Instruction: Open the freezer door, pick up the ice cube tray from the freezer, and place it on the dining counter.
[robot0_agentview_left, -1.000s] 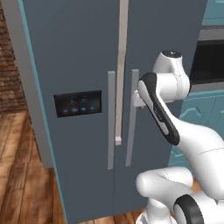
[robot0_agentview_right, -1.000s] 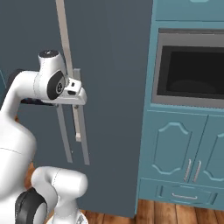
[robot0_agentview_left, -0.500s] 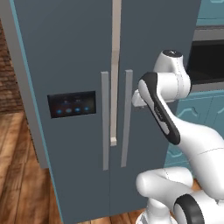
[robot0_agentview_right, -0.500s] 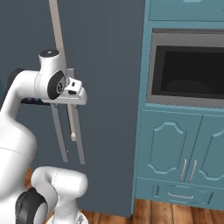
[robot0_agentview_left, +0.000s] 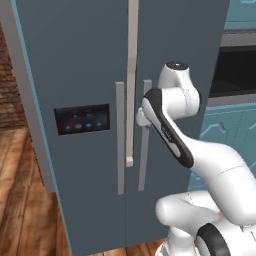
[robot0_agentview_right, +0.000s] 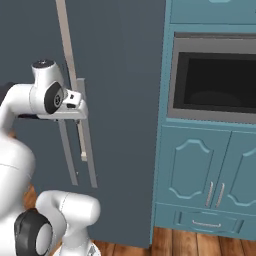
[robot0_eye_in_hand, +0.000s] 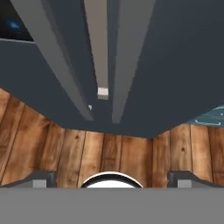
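Compared with a second ago, both base views have slid along the fridge front, meaning the base drove. Freezer door (robot0_agentview_left: 80, 130), centre-left, stays closed; wide-open hand (robot0_agentview_right: 80, 106) hovers beside its handle (robot0_agentview_left: 120, 137). Next: grasp that handle.

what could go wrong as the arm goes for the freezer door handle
1. The freezer door has its handle close beside the other door's handle; the open gripper, hanging low and facing the floor, could catch the wrong one.
2. The arm's wrist sits close to both handles and could bump them.
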